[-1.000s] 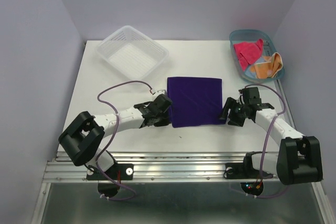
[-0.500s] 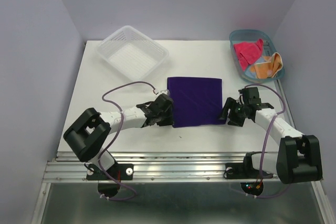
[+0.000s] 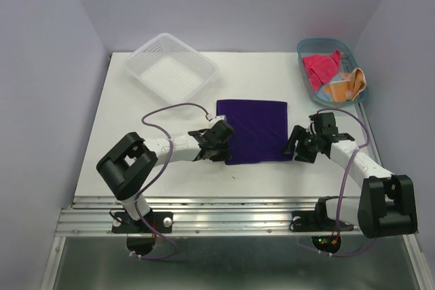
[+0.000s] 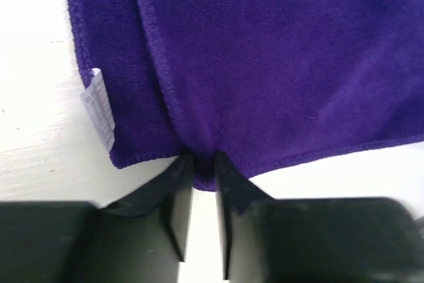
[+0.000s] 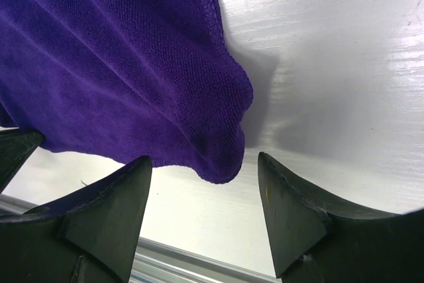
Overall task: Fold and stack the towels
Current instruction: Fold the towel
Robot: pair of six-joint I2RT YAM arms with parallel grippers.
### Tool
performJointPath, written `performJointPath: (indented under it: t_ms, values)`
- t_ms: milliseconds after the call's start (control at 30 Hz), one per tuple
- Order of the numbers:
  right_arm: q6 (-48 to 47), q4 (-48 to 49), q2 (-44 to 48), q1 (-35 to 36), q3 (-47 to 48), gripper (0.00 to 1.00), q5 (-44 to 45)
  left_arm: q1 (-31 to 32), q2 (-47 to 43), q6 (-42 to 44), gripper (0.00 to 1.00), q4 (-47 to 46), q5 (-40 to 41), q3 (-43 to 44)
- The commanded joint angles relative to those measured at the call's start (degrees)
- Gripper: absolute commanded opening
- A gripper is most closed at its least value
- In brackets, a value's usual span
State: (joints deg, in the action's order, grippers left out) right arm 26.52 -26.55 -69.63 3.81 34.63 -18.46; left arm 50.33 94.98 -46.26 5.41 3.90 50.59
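three towels are seen. the purple towel [image 3: 253, 130] is laid flat at the middle of the table [image 3: 272, 79], with a white label [image 4: 98, 117] showing by its near-left corner. its near hem beside that corner is pinched by the left gripper [image 4: 203, 164], whose fingers are drawn almost together on a small fold of cloth. the right gripper [image 5: 202, 160] is spread wide about the near-right corner, with nothing clamped. the pink-red towel [image 3: 321, 66] and the orange towel [image 3: 346, 85] are bunched in the blue tub [image 3: 300, 53] at the far right. a white basket [image 3: 170, 73] is set far left.
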Motion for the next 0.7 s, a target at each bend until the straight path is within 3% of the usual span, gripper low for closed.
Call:
performJointPath:
  t_ms: [0,100,267,567,667]
  values:
    - [-0.42,1.76,1.16,-0.12,-0.88,0.70,0.26,0.74,1.35,-0.85,0.23,7.50,4.35,0.92]
    - [-0.33,1.85,1.16,-0.12,-0.97,0.68,0.44,1.00,0.48,-1.29,0.00,8.74,4.62,0.39]
    - [-0.24,1.94,0.55,-0.12,-1.32,0.55,1.05,0.92,-2.51,-1.46,0.00,9.00,5.06,-0.84]
    - [0.19,2.20,-1.30,1.02,-1.76,0.54,0.62,1.00,-5.42,0.47,0.00,8.48,3.04,-0.14]
    - [1.07,4.38,-1.65,2.16,-2.99,0.41,-2.01,0.83,-5.24,0.56,0.00,8.39,2.34,0.04]
